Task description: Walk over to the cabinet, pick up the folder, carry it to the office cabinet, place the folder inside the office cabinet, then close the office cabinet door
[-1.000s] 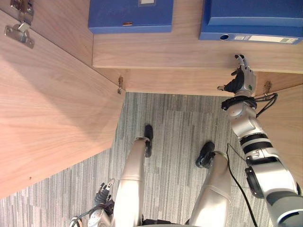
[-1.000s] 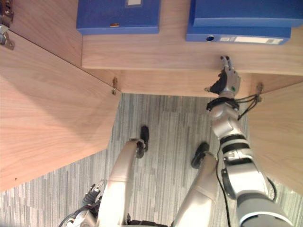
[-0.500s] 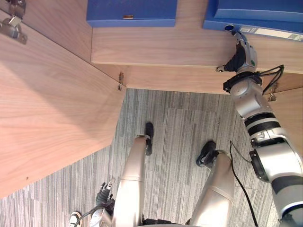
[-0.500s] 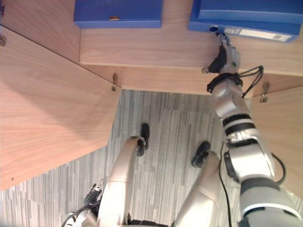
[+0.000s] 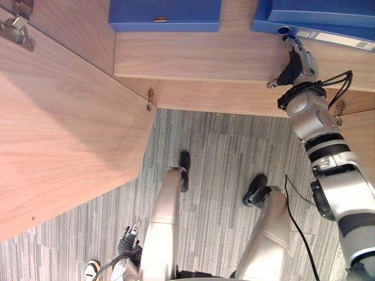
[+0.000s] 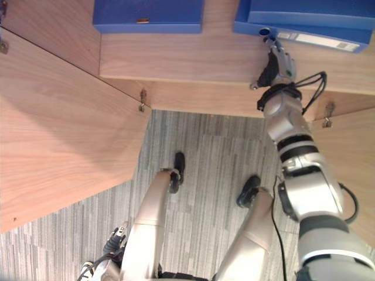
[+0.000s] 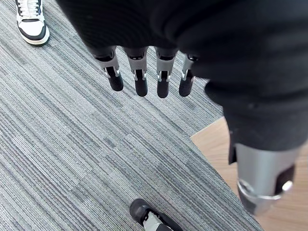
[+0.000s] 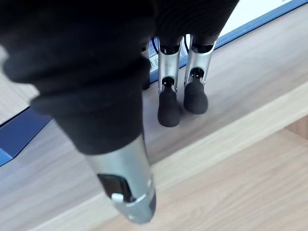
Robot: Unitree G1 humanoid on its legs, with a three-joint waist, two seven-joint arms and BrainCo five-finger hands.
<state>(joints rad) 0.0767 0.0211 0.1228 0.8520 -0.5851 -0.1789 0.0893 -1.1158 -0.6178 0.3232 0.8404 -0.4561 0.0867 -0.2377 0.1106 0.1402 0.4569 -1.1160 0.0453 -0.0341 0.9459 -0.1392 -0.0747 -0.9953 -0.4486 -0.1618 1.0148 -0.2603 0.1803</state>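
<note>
Two stacked blue folders (image 5: 328, 36) lie on the wooden cabinet shelf (image 5: 205, 58) at the far right, the lower one showing a white spine label and a round hole. My right hand (image 5: 297, 61) reaches over the shelf's front edge, open, its straight fingers (image 8: 169, 108) ending just short of that spine (image 8: 21, 132); contact cannot be judged. Another blue folder (image 5: 164, 14) lies further left on the same shelf. My left hand (image 5: 129, 243) hangs low by my side, open, with its fingers (image 7: 140, 83) straight above the grey carpet.
The cabinet's left door (image 5: 64, 129) stands swung open toward me, and part of the right door (image 5: 360, 134) shows at the right edge. A person's white and black shoe (image 7: 31, 21) stands on the carpet near my left hand.
My right hand has moved forward from the shelf's front edge over the shelf to the right folder's spine. The left hand has stayed where it was.
</note>
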